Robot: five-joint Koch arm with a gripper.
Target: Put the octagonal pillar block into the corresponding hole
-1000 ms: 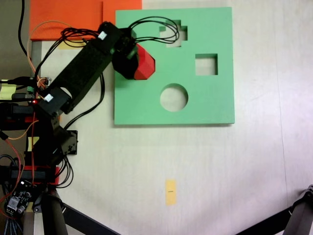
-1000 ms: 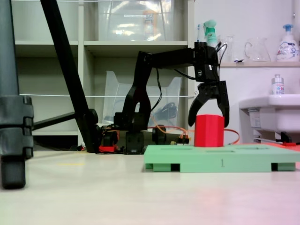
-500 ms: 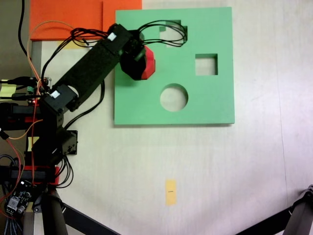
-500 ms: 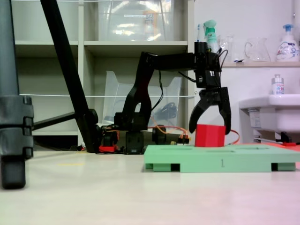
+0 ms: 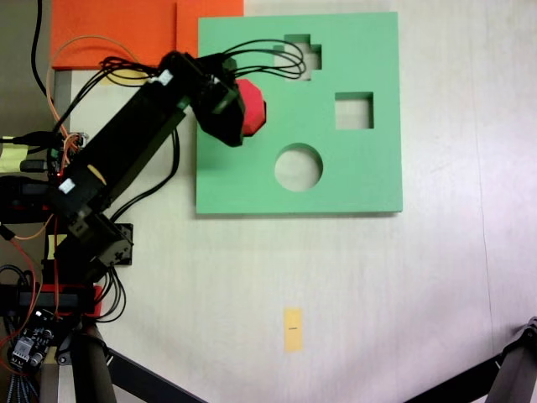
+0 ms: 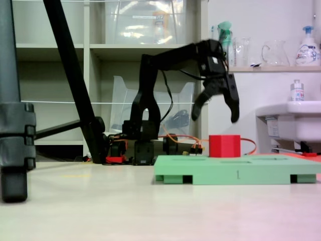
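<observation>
Nearest the low side camera, a thick black tripod leg (image 6: pixel 15 145) is standing on the pale bench (image 6: pixel 150 211), and in the view from above a small yellow sticky tag (image 5: pixel 292 328) is lying on the same bare surface. Beyond it, the flat square green foam board (image 6: pixel 235 174) is resting on the bench, and the small bright red foam octagonal pillar block (image 6: pixel 224 146) is sitting sunk part-way into the board's top, only its upper part rising above the green surface. From above, the block (image 5: pixel 253 106) is lying in the board's upper left area, seated in the eight-sided cutout, which it is hiding, with the round cutout (image 5: pixel 299 166) below and to its right, the square cutout (image 5: pixel 354 110) to its right and a cross-shaped cutout (image 5: pixel 305 55) above. The black gripper (image 6: pixel 216 111) is hanging in the air above the block, clear of it, with its two curved fingers (image 6: pixel 233 103) spread wide and holding nothing. In the top view the gripper (image 5: pixel 225 117) is overlapping the block's left edge, black cables looping over the board. Farther back, the black arm is rising from its base (image 6: pixel 143 150) among orange wires, an orange foam sheet (image 5: pixel 117 32) is lying beside the board's top left corner, and shelves (image 6: pixel 105 47) and a white sink (image 6: pixel 291 125) are lining the wall.
</observation>
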